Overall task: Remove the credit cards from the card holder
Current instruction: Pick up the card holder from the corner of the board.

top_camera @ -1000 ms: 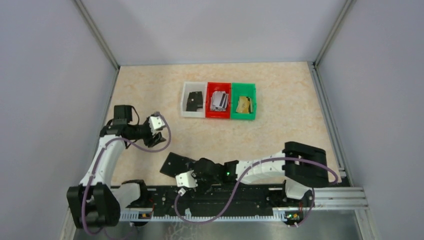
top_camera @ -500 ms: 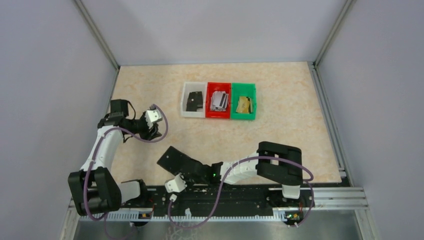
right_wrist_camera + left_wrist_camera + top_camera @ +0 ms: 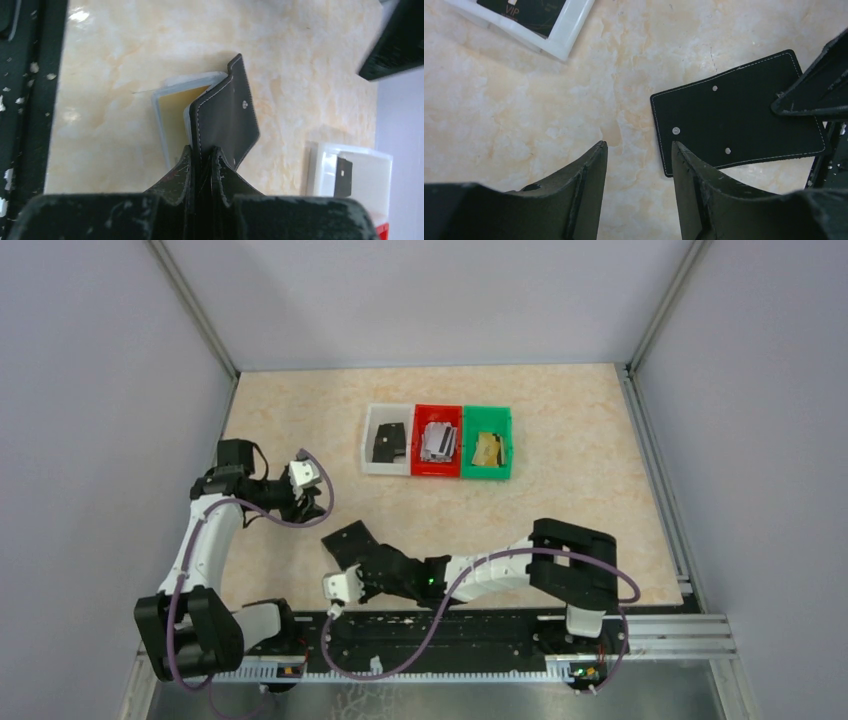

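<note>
Held just above the table (image 3: 560, 460) at 7 o'clock from the bins (image 3: 437, 471), the card holder (image 3: 225, 117) is clamped by its black flap in the right gripper (image 3: 201, 150), a gold-tan credit card (image 3: 172, 107) showing inside. The left gripper (image 3: 639, 150) hovers at about its 10 o'clock, jaws apart, empty.

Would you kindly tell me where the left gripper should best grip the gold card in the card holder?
Probably pinch the gold card by its uncovered long edge, coming from the side: it faces down in the pale sleeve, and the right gripper holds the black cover raised along its other edge.
</note>
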`<act>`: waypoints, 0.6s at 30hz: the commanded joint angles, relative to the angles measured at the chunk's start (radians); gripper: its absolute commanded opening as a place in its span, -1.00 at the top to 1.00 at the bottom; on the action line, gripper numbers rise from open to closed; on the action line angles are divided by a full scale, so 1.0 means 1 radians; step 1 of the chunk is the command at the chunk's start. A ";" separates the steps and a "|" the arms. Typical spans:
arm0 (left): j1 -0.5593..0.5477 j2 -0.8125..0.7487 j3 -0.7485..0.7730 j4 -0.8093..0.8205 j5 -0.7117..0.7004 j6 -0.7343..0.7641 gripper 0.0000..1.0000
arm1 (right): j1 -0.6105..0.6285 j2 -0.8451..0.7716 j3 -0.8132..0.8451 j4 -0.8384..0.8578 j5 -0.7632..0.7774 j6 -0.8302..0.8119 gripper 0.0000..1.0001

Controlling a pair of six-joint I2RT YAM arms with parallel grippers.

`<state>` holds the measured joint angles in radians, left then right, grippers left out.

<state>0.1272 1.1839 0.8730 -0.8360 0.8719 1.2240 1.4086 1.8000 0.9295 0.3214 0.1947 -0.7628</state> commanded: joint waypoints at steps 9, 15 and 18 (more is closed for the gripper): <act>0.007 -0.051 0.075 -0.166 0.217 0.093 -0.24 | -0.146 -0.411 -0.125 0.215 -0.071 0.364 1.00; 0.006 -0.084 0.192 -0.292 0.447 0.095 -0.48 | -0.205 -0.568 -0.129 0.166 -0.185 0.483 1.00; 0.006 -0.125 0.208 -0.282 0.567 -0.015 -0.79 | -0.246 -0.615 -0.097 0.132 -0.295 0.571 1.00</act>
<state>0.1272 1.1130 1.0393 -1.0515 1.1927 1.2732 1.2102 1.2789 0.7708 0.3992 0.0494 -0.3355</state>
